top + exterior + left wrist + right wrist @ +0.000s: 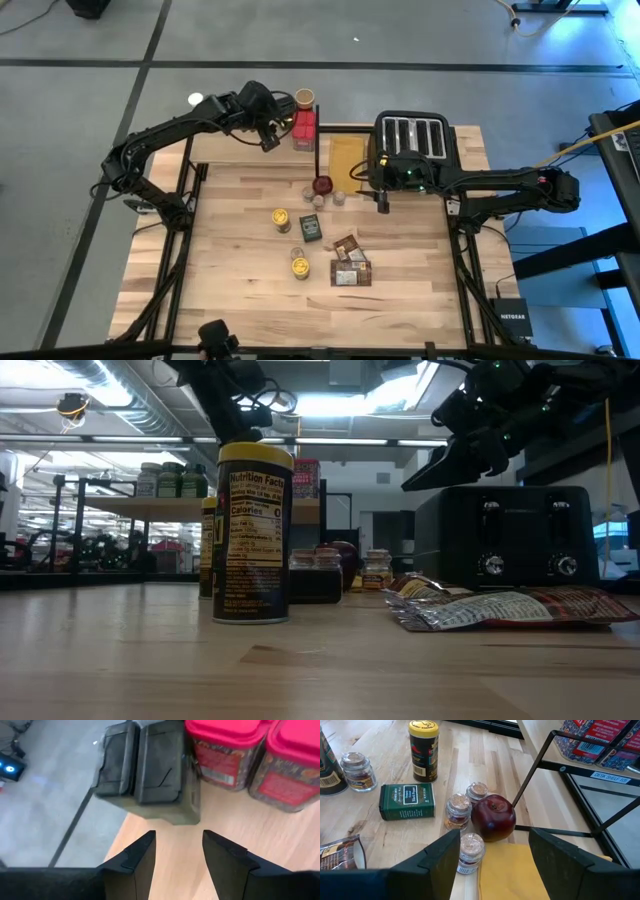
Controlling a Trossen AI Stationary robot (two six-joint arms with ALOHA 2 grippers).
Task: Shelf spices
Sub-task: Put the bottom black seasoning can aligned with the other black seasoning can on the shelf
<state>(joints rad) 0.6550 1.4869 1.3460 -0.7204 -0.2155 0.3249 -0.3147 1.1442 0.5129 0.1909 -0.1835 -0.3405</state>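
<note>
Butcher-block table, shelf at its far edge. Your left gripper hangs over the shelf plank, fingers parted and empty, just short of two dark tins beside red-lidded jars. Your right gripper, spread and empty, hovers near the shelf above a cork-topped jar and dark red apple.
</note>
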